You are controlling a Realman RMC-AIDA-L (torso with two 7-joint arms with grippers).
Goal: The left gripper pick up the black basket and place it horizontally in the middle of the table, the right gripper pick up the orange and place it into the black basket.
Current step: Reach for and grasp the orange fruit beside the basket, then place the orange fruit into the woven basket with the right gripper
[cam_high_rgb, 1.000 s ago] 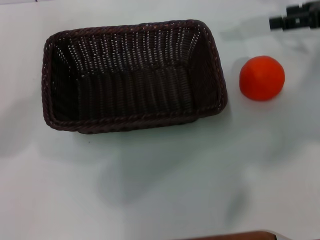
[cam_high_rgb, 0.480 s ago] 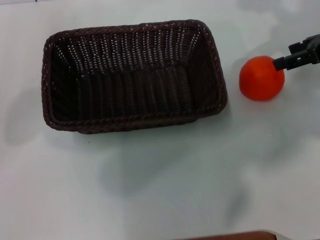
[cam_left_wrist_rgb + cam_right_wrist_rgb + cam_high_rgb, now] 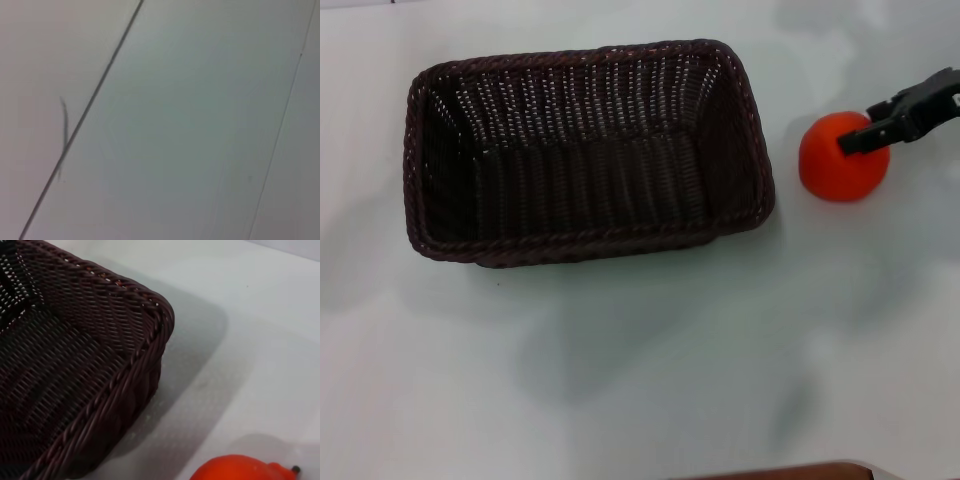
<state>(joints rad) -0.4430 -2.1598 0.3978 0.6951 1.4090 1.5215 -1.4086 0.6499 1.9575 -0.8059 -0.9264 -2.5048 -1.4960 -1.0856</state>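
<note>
The black basket (image 3: 585, 150) lies lengthwise across the middle of the table (image 3: 640, 360), open side up and empty. The orange (image 3: 840, 160) sits on the table just right of the basket, apart from it. My right gripper (image 3: 865, 135) reaches in from the right edge, and its black tip overlaps the orange's upper right side. In the right wrist view, a corner of the basket (image 3: 75, 365) is close and the top of the orange (image 3: 240, 467) shows at the picture's edge. The left gripper is out of view; the left wrist view shows only a plain pale surface.
A brown edge (image 3: 780, 470) shows at the near side of the table. A thin dark seam (image 3: 85, 115) crosses the pale surface in the left wrist view.
My right gripper has come in from the far right and moved down and left until its tip overlaps the orange. The basket and the orange have not moved.
</note>
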